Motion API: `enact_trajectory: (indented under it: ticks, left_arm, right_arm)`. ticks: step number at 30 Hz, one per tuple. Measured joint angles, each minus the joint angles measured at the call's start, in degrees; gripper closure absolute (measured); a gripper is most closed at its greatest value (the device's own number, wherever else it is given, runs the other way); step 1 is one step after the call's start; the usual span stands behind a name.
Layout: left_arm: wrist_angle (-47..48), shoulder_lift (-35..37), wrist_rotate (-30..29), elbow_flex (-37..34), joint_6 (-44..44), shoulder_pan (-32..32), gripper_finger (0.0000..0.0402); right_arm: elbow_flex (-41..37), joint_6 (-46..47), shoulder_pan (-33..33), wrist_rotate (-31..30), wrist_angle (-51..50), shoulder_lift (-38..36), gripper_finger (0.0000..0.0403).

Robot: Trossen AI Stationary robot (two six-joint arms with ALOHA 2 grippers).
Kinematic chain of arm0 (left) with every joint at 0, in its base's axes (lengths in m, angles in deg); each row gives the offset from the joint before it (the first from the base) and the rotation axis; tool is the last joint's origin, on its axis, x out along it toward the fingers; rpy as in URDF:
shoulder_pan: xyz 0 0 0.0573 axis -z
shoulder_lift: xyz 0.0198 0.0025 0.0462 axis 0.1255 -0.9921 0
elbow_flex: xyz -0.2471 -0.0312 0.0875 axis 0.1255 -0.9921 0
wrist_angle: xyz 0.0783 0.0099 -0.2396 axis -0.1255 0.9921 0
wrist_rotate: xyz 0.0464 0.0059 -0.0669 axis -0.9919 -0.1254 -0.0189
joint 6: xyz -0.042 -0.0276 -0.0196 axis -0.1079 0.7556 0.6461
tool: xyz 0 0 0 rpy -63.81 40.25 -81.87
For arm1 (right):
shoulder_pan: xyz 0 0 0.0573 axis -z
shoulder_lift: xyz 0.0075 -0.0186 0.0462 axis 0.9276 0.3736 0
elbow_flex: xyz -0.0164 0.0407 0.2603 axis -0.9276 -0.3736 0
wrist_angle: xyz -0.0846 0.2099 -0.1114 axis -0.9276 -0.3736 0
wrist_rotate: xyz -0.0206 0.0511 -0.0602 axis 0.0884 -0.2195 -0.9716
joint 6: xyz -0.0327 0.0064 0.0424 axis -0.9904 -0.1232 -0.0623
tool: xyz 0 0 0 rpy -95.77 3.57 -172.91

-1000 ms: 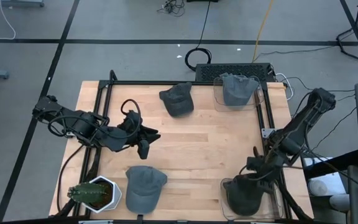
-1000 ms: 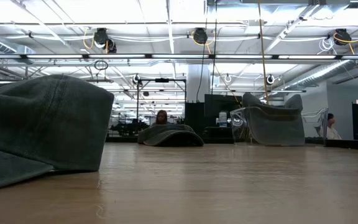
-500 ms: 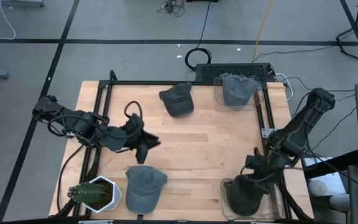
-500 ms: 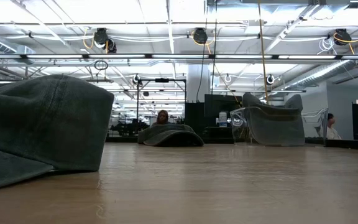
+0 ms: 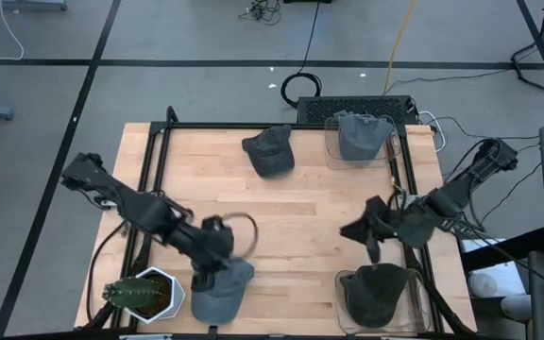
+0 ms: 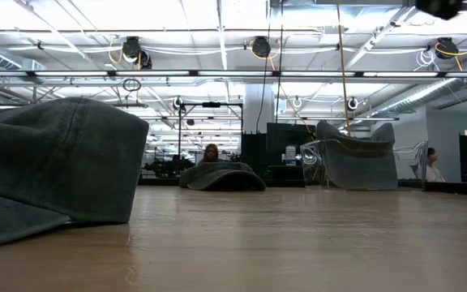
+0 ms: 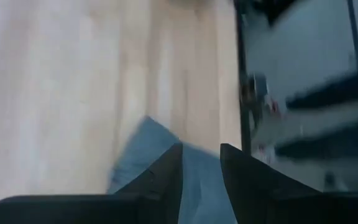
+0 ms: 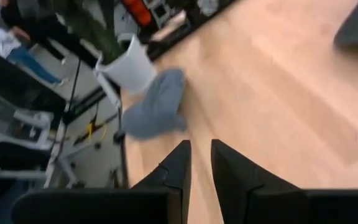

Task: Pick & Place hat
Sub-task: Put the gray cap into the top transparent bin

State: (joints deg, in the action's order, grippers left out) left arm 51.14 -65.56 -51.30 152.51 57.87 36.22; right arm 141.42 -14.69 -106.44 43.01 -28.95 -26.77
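Looking straight down, the left gripper (image 5: pixel 217 257) hangs over the crown end of the grey hat (image 5: pixel 221 286) at the near edge of the table (image 5: pixel 300 222), just beside the potted plant (image 5: pixel 140 295). A descent drifting toward the pot could knock it. The right gripper (image 5: pixel 362 229) hovers over bare wood, above a clear tray (image 5: pixel 343 283) with a dark cap in it.

At table height, the grey hat (image 6: pixel 51 166) fills the left foreground and no gripper reaches the surface, so nothing is grasped yet.

Past the left wrist, the fingers (image 7: pixel 166 174) stand a little apart with grey cloth (image 7: pixel 145 149) beneath. The picture is smeared, so I cannot tell if they touch it. So narrow a gap may pinch only a fold, which could slip.

Past the right wrist, the fingers (image 8: pixel 178 168) sit close together, empty, with the hat (image 8: pixel 157 109) far off.
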Motion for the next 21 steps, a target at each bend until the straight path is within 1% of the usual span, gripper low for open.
enact_trajectory:
  ticks: [4,9,11,13,17,21]
  left_arm:
    - [0.55,-5.51,4.34,0.0,-4.95,0.41,0.0286]
    - [1.28,-10.42,9.98,-0.04,-7.45,0.42,0.0286]
    - [1.46,-11.67,11.33,-0.04,-8.91,1.07,0.0286]
    - [2.37,-12.78,12.57,-0.04,-8.8,1.53,0.0286]
    - [2.31,-15.02,14.86,-0.04,-4.75,2.41,0.0285]
    - [2.18,-16.76,13.9,-0.04,-3.92,4.78,0.0268]
  right_arm:
    - [0.0,-5.3,5.01,1.13,4.08,1.76,0.035]
    - [-0.02,-6.74,9.48,2.02,5.02,3.26,0.033]
    - [-0.02,-9.92,10.7,4.6,6.6,3.43,0.0317]
    - [-0.02,-11.89,11.4,7.83,8.23,3.42,0.0302]
    - [-0.02,-11.62,11.27,7.81,9.5,3.41,0.0272]
    - [-0.04,-15.07,11.29,8.04,13.64,3.41,0.025]
